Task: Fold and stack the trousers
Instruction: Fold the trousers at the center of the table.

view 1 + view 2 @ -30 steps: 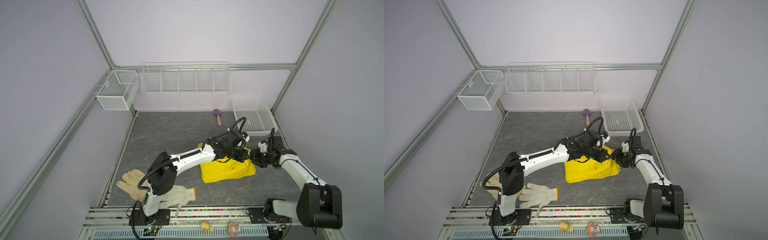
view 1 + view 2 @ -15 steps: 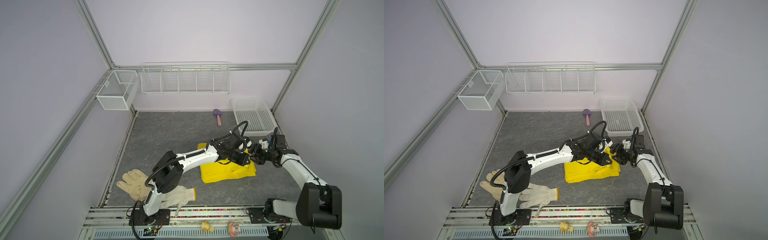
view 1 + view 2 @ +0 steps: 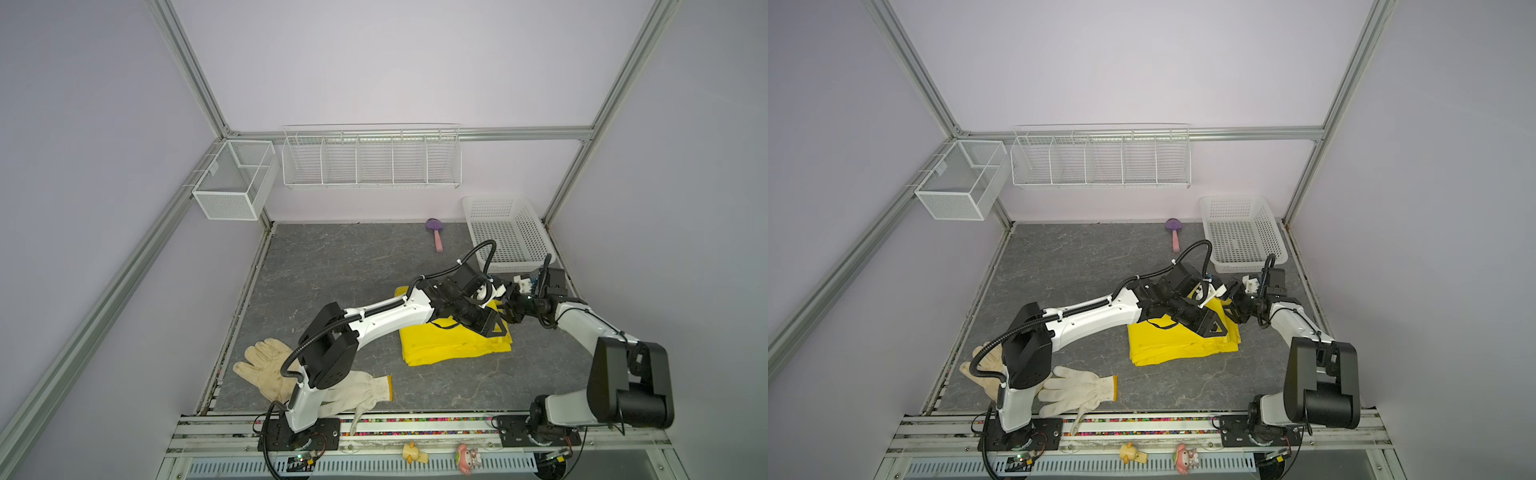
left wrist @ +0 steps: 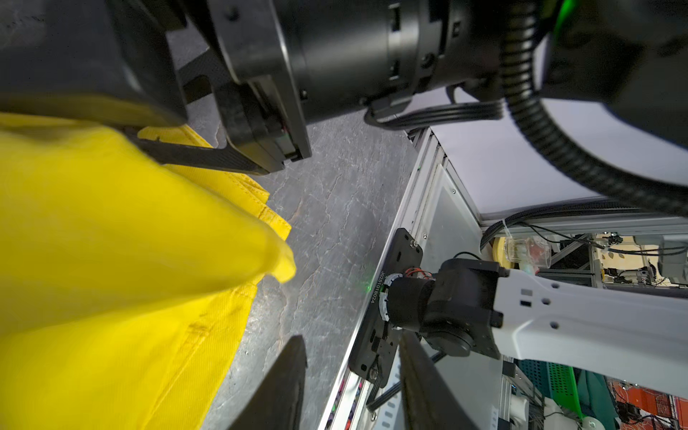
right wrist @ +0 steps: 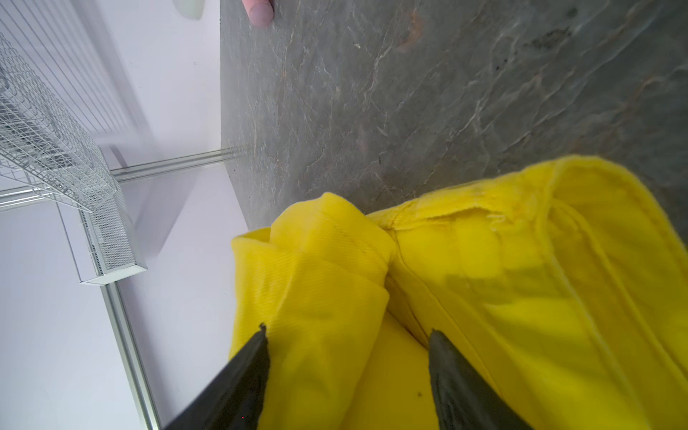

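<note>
Folding nearly done: bright yellow cloth trousers (image 3: pixel 453 345) lie folded on the grey tabletop (image 3: pixel 332 270).
My left gripper (image 4: pixel 352 337) gapes empty; my right gripper (image 5: pixel 348 329) stands open astride a bunched edge. Next, I judge: lift clear, flatten it.

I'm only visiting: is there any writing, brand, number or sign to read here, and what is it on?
"J0251018024": white print on the right arm's black base plate, left wrist view; last digits unsure.
Circuit board at the front edge: markings too small to read.
Yellow trousers, white plastic basket: no text visible.
</note>
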